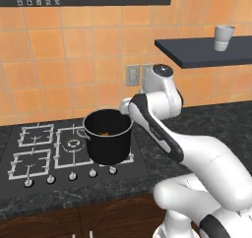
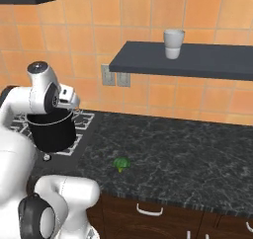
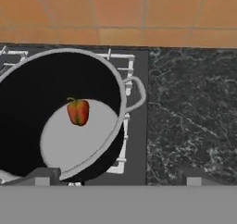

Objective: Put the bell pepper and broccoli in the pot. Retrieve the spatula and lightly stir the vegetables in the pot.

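Bell pepper (image 3: 77, 111) already down on the pale floor of the pot (image 1: 107, 139), toward the wall nearer the stove's back edge. Pot parked on the stove (image 1: 42, 153) at its right front corner, beside the stone counter (image 2: 188, 149), so within short reach of both. Gripper (image 3: 115, 181) poised above the pot's right rim, jaws spread wide and grasping nothing, apparently just freed of the pepper. Broccoli (image 2: 121, 163) lying alone near the counter's front edge, well apart from the pot: 1 of 2 vegetables in. Likely next: reach for the broccoli.
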Controlling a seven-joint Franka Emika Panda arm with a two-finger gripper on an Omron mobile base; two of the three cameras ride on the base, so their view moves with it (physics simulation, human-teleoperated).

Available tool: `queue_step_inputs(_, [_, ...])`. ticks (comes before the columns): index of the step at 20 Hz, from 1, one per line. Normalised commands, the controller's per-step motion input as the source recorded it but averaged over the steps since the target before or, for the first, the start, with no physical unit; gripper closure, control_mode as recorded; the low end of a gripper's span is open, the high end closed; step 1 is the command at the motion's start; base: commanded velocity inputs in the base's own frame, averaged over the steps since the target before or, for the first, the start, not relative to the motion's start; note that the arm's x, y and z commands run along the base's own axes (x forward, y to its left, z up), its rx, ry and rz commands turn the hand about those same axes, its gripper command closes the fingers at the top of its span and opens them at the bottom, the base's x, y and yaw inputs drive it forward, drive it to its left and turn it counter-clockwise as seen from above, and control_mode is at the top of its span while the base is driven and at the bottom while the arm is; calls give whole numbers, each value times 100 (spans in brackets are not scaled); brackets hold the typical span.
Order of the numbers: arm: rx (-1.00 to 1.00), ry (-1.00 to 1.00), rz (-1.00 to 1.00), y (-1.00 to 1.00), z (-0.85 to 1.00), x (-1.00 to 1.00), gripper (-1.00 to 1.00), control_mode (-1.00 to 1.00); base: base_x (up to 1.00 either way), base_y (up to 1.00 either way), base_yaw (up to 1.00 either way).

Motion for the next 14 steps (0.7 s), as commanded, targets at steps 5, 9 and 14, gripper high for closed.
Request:
queue_step_inputs(5, [11,12,-23,-100,-25,-41,-100,-100,0,0,0])
queue_step_inputs(9, [14,11,-28,-100,-31,-23,-100,-100,0,0,0])
queue_step_inputs(14, [16,8,-29,-100,-29,-27,-100,-100,0,0,0])
